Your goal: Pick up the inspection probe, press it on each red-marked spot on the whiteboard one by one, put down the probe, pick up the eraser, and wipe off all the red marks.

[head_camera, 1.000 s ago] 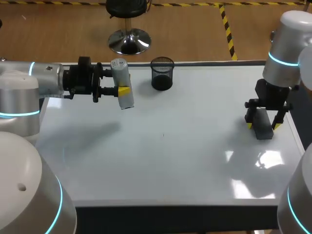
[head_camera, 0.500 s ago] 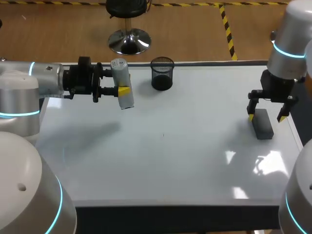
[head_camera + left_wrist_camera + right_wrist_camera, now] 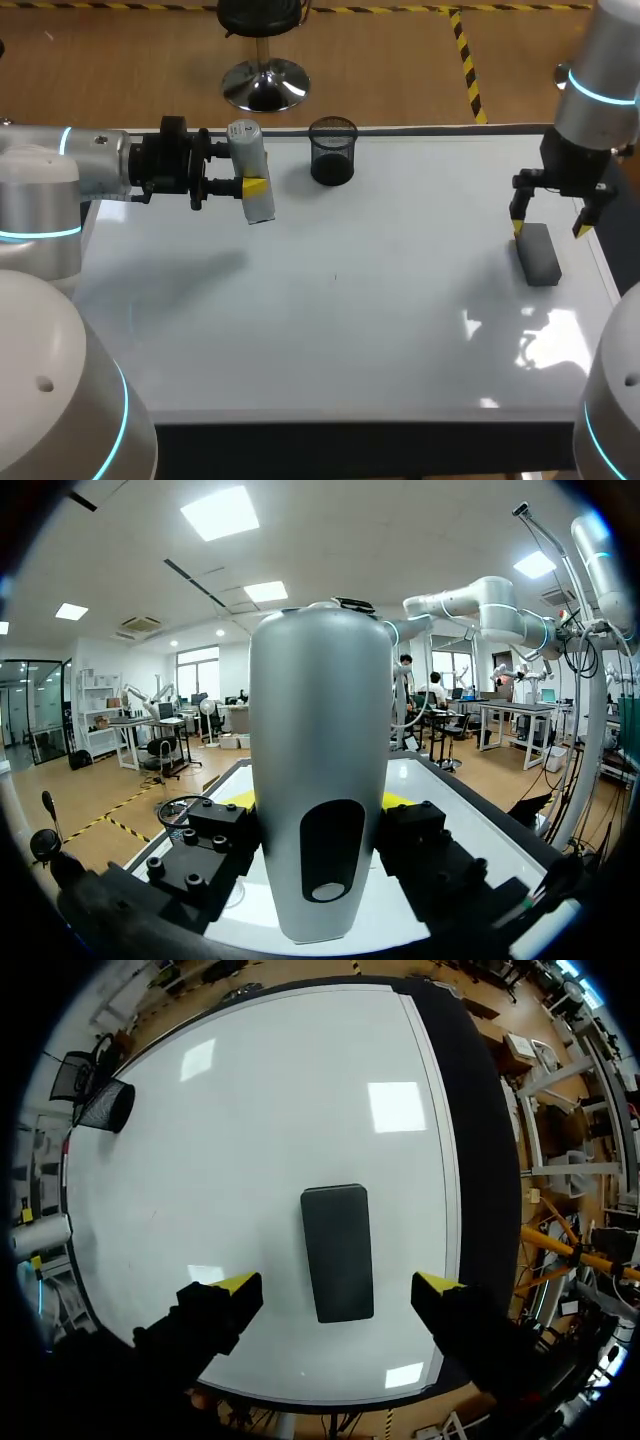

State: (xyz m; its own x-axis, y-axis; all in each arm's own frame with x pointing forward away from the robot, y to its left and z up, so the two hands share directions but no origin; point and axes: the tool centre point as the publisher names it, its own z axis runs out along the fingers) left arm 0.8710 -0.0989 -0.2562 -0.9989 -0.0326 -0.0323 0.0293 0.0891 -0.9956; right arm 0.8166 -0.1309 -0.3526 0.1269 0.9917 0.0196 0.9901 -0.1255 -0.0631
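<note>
Where the right gripper straddled the eraser a second ago, the head view now shows it lifted above, jaws apart. The eraser lies unmoved near the whiteboard worktop's right edge. The left gripper stays put, jaws clamped on the inspection probe. In the left wrist view, the grey probe sits between the jaws. In the right wrist view, the eraser lies flat between the spread yellow tips, touching neither.
</note>
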